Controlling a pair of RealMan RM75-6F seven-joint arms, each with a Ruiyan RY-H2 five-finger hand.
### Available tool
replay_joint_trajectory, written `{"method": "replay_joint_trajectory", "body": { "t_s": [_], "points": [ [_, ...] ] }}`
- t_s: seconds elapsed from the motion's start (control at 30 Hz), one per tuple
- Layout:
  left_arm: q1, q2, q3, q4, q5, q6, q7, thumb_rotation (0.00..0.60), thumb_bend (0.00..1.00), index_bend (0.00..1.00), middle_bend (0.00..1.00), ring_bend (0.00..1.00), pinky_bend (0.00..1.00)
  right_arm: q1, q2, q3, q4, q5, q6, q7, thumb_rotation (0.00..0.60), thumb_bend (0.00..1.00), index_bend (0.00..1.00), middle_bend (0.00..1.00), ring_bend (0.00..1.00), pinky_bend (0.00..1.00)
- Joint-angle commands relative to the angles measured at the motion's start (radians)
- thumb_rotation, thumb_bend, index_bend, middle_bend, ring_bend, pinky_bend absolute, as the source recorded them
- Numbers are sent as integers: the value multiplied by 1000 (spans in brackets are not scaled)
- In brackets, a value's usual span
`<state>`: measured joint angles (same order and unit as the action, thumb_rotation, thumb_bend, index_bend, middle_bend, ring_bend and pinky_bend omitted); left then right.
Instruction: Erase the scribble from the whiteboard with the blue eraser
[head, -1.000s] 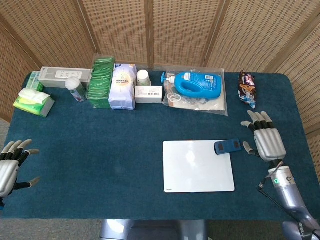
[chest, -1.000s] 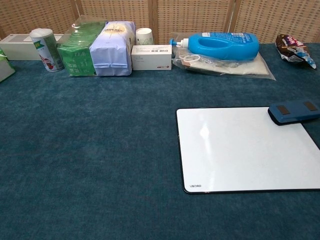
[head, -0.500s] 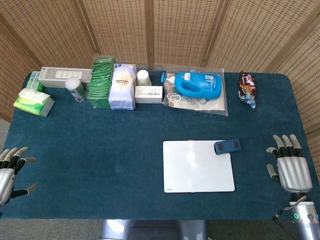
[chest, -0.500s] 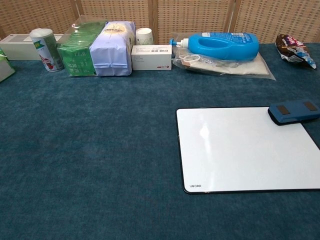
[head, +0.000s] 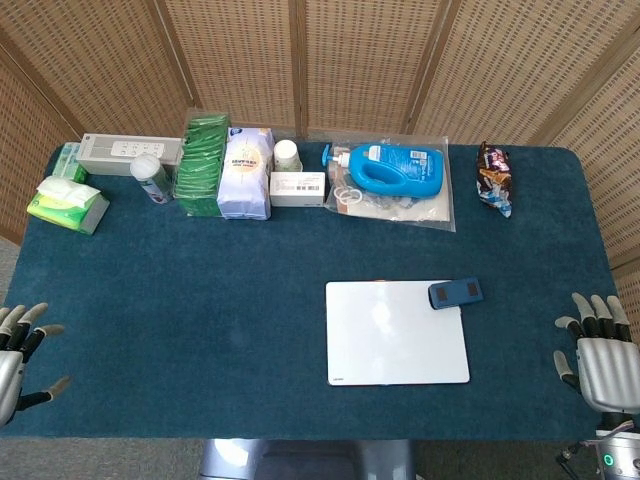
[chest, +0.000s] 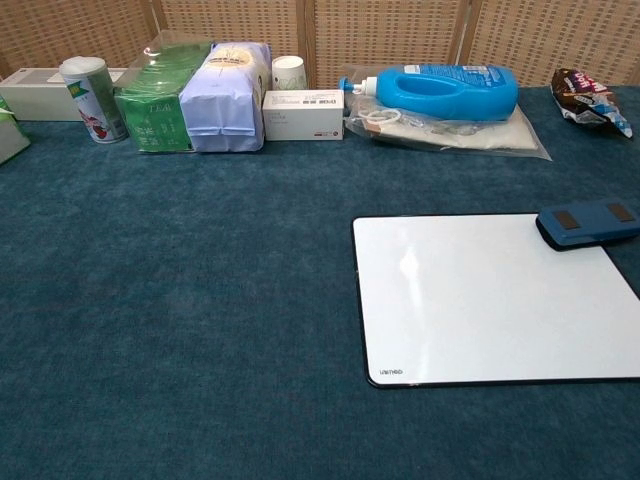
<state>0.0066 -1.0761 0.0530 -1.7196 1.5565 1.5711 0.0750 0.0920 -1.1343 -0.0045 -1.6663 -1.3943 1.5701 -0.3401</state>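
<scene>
The whiteboard (head: 397, 331) (chest: 495, 297) lies flat on the blue cloth right of centre; its surface shows plain white, with no marks visible. The blue eraser (head: 456, 293) (chest: 588, 222) rests on the board's far right corner, untouched. My right hand (head: 601, 352) hovers at the table's near right edge, fingers spread and holding nothing, well right of the board. My left hand (head: 14, 352) sits at the near left edge, fingers apart and empty. Neither hand shows in the chest view.
Along the back edge stand a tissue pack (head: 67, 203), a grey box (head: 130, 152), a can (head: 150, 178), green packets (head: 203, 165), a white bag (head: 246, 172), a cup (head: 287, 155), a small carton (head: 298, 188), a blue detergent bottle (head: 398, 169) and a snack bag (head: 494, 177).
My right hand has pulled back from beside the eraser to the table's near right edge. My left hand has slid slightly toward the near edge. Board and eraser have not moved.
</scene>
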Motion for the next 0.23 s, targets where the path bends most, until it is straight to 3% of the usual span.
{"method": "replay_joint_trajectory", "body": {
  "t_s": [0.03,0.23],
  "points": [
    [3,-2,-5,-10,9,8,12,600,173,304,146,76,0,-7,-1,6,9,-8,4,12,600,352,354,128,0,0],
    [6,-10,-18,-20,22,30,39,600,174,303,146,75,0,-15,-3,15,15,-10,0,29,600,351,357,128,0,0]
  ]
}}
